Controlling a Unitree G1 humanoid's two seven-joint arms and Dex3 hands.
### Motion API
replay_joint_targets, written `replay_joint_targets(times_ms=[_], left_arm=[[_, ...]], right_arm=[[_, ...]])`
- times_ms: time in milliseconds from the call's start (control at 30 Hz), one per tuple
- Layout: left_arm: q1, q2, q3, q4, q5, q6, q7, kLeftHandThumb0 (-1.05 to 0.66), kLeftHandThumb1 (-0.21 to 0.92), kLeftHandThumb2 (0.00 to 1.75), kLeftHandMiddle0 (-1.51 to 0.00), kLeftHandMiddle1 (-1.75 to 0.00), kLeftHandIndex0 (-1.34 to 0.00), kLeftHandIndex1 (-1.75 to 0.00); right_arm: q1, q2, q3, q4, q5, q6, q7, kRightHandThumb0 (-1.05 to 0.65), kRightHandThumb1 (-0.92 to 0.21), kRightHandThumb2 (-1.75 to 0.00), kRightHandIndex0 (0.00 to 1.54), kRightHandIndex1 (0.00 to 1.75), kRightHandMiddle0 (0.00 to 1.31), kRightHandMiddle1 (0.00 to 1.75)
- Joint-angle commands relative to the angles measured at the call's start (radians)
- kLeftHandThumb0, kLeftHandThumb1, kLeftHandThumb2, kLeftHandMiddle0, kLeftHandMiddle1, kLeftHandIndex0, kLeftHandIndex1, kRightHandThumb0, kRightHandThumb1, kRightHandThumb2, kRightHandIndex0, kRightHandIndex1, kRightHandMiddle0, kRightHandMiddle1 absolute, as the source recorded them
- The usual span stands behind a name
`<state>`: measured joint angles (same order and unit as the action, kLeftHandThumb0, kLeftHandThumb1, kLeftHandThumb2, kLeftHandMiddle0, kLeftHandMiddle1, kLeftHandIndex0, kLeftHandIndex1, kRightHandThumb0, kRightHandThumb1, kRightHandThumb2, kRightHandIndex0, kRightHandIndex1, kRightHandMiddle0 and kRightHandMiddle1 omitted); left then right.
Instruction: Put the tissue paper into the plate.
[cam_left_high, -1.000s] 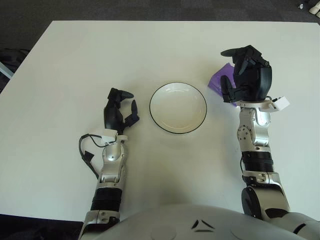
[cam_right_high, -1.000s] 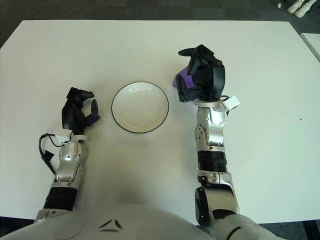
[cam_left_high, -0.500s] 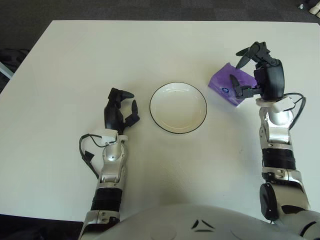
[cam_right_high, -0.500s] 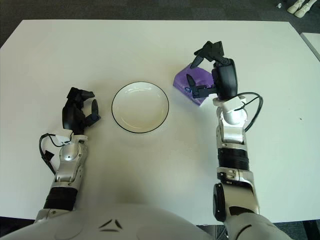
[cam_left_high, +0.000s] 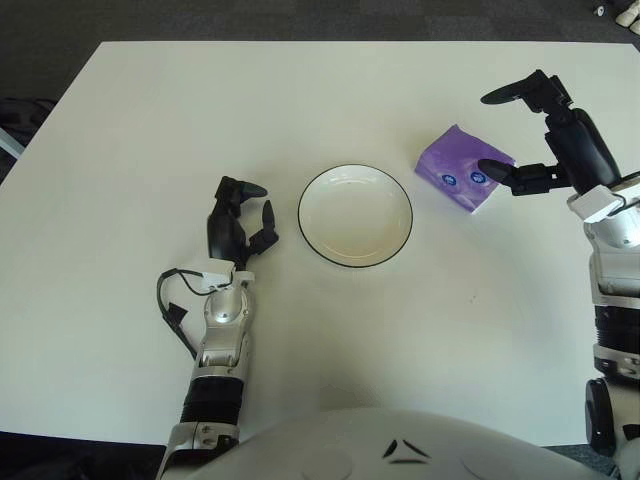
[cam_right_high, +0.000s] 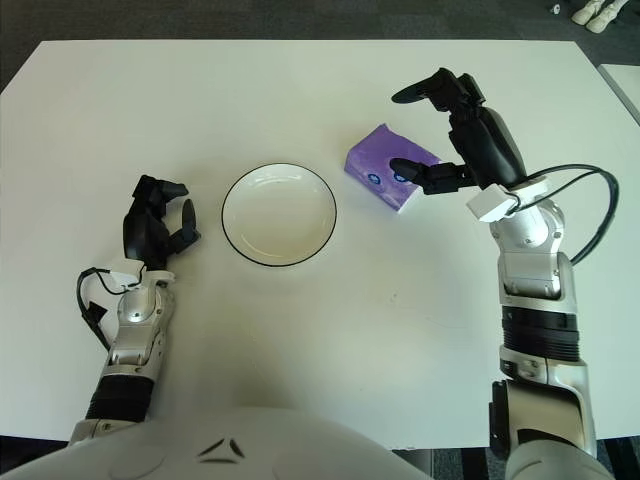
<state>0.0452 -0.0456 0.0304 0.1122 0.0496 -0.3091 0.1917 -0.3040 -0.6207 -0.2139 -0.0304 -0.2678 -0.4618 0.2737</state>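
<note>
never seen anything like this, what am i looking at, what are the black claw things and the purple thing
You are looking down from a humanoid robot's head. The two pictures come from its two eyes, set slightly apart, so they show the same scene.

The black claws are its hands on silver arms. The left hand shows left of the plate, fingers loosely curled, holding nothing. The right hand is beside the purple thing on its right, with its fingers spread open; one fingertip overlaps the pack's edge, but nothing is gripped.

The purple thing is a pack of tissue paper lying on the white table. The round white plate with a dark rim has nothing in it; the tissues are meant to go there.
</note>
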Motion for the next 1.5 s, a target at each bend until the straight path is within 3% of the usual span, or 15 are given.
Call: replay_joint_targets(times_ms=[0,200,400,933,1467], left_arm=[[0.099,-0.008,-0.006,0.068,0.015,0.028,-0.002,-0.40,0.57,1.00,-0.67,-1.33,-0.41,-1.75],[0.101,-0.004,-0.007,0.065,0.017,0.031,-0.003,-0.40,0.57,1.01,-0.68,-1.32,-0.41,-1.75],[0.104,-0.004,-0.007,0.061,0.018,0.034,-0.002,-0.40,0.57,1.01,-0.69,-1.34,-0.41,-1.75],[0.106,-0.007,-0.013,0.060,0.015,0.026,-0.006,-0.40,0.60,0.97,-0.67,-1.32,-0.39,-1.75],[0.101,-0.004,-0.012,0.096,0.007,-0.032,-0.027,-0.40,0.60,0.97,-0.68,-1.37,-0.40,-1.75]], right_arm=[[-0.023,-0.043,0.028,0.023,-0.031,-0.007,0.017,-1.04,-0.76,-0.49,0.00,0.31,0.00,0.40],[-0.050,-0.091,0.061,0.065,-0.032,-0.056,0.028,-1.05,-0.85,-0.40,0.00,0.12,0.00,0.25],[-0.065,-0.108,0.078,0.097,-0.017,-0.110,0.029,-1.05,-0.85,-0.37,0.00,0.02,0.00,0.14],[-0.108,-0.149,0.121,0.163,0.011,-0.179,0.078,-1.05,-0.83,-0.34,0.00,0.00,0.00,0.00],[-0.164,-0.209,0.191,0.161,0.096,-0.120,0.292,-1.03,-0.76,-0.31,0.00,0.00,0.00,0.00]])
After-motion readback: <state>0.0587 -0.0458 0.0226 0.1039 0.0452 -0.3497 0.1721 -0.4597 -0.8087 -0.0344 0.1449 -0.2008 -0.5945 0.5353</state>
